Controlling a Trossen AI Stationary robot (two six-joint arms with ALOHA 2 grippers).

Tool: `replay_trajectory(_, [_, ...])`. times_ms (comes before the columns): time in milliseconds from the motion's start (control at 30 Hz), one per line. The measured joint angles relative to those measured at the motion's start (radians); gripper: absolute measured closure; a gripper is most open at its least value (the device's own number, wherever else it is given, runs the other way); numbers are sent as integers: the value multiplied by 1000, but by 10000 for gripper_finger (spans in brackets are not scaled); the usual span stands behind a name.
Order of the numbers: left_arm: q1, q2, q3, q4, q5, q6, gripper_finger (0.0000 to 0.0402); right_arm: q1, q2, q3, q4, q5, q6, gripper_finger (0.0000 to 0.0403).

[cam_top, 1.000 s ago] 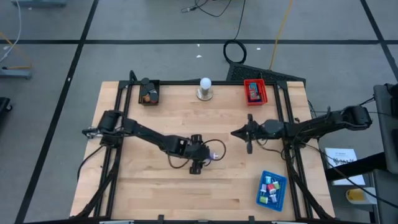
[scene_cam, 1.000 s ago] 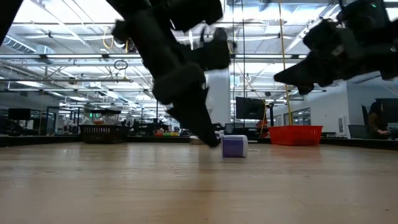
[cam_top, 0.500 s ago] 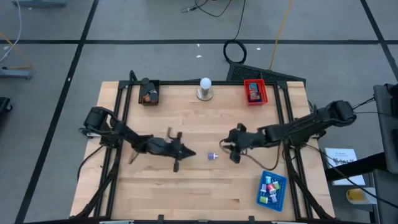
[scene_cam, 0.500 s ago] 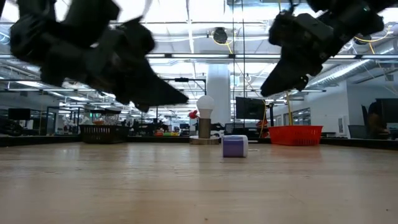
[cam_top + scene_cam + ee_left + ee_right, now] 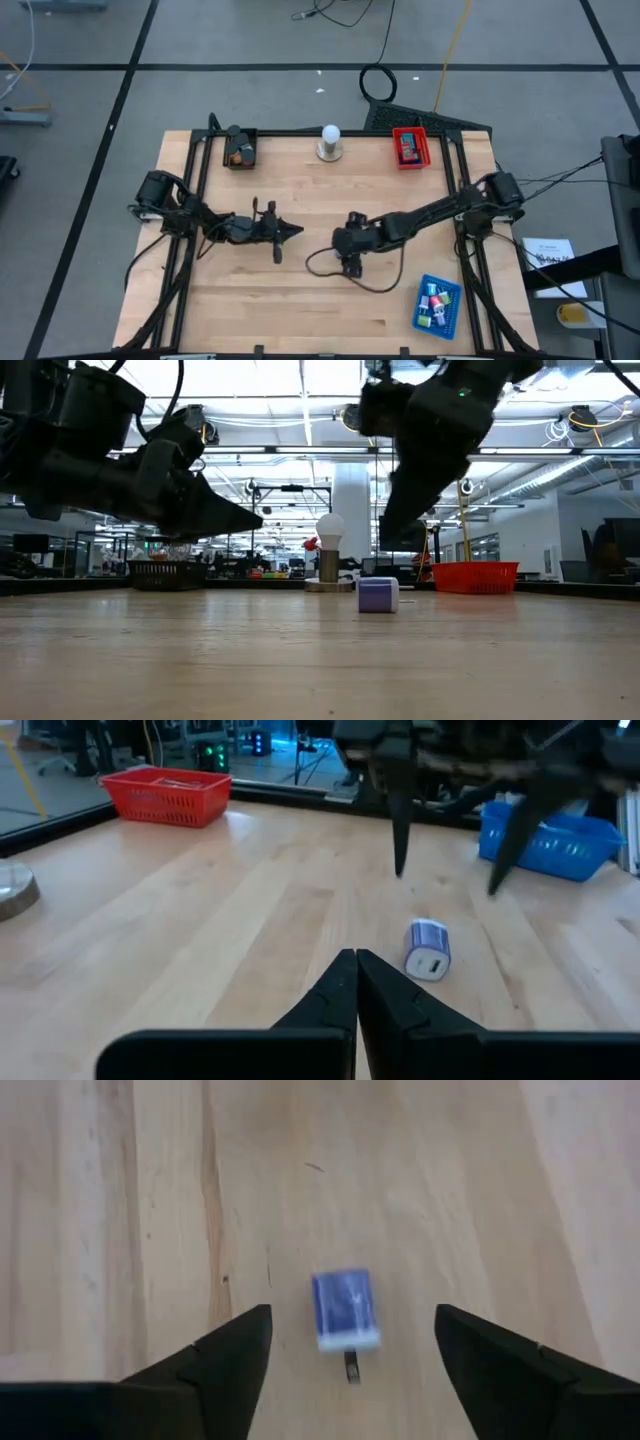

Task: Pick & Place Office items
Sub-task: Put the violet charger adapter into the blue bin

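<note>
One office item, a small blue-purple and white block [image 5: 345, 1310], lies flat on the wooden table [image 5: 300, 300] near its middle; the low view shows the block [image 5: 378, 595] resting on the boards. My right gripper [image 5: 352, 1315] hangs open just above it, tipped down, a finger on either side without touching. In the high view my right gripper [image 5: 347, 258] covers the block. My left gripper [image 5: 355, 965] is shut, points level toward the block [image 5: 428, 950] and stands a short way to its left [image 5: 292, 229].
At the far edge stand a black tray [image 5: 239, 148], a white ball on a round grey base [image 5: 330, 142] and a red tray [image 5: 410, 146]. A blue tray [image 5: 436, 305] with several small pieces sits near the right front corner. Bare boards lie along the near edge.
My left gripper has drawn back from the block toward the table's left edge, swung up from pointing down to level, and shut. My right gripper has come in from the right to above the block, tipped downward and opened. The block has stayed where it lay.
</note>
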Motion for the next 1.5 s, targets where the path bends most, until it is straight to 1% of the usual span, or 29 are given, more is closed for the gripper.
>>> replay_trajectory(67, [3,0,1,0,0,-11,394,0,58,60,-40,1,-33,122])
replay_trajectory(133, [3,0,1,-8,0,-17,382,0,106,108,-91,2,-48,122])
replay_trajectory(200, [3,0,1,-8,0,-18,372,-2,148,137,-103,-9,-52,128])
replay_trajectory(333, [3,0,1,-8,0,-18,362,-8,200,153,-110,-27,-29,149])
replay_trajectory(467, [3,0,1,-8,1,-18,360,-10,199,153,-126,-24,11,188])
replay_trajectory(567, [3,0,1,-8,1,-18,360,-15,199,154,-120,-26,50,233])
replay_trajectory(667, [3,0,1,-8,1,-18,360,-16,200,154,-121,-28,57,275])
replay_trajectory(733, [3,0,1,-8,1,-18,360,-14,200,154,-119,-26,60,285])
replay_trajectory(800, [3,0,1,-7,1,-18,360,-14,200,154,-118,-26,67,281])
replay_trajectory(833, [3,0,1,-7,1,-18,360,-14,200,154,-118,-26,74,272])
replay_trajectory(967, [3,0,1,-7,1,-18,360,-14,200,154,-118,-28,120,211])
replay_trajectory(1033, [3,0,1,-7,1,-18,360,-14,200,154,-119,-51,129,182])
replay_trajectory(1133, [3,0,1,-7,1,-18,360,-14,200,153,-118,-47,136,157])
replay_trajectory(1233, [3,0,1,-7,2,-18,360,-19,200,153,-111,-50,145,165])
replay_trajectory(1400, [3,0,1,-7,2,-19,360,-21,217,153,-100,-46,161,208])
replay_trajectory(1500, [3,0,1,-7,2,-19,360,-20,242,151,-104,-49,169,214])
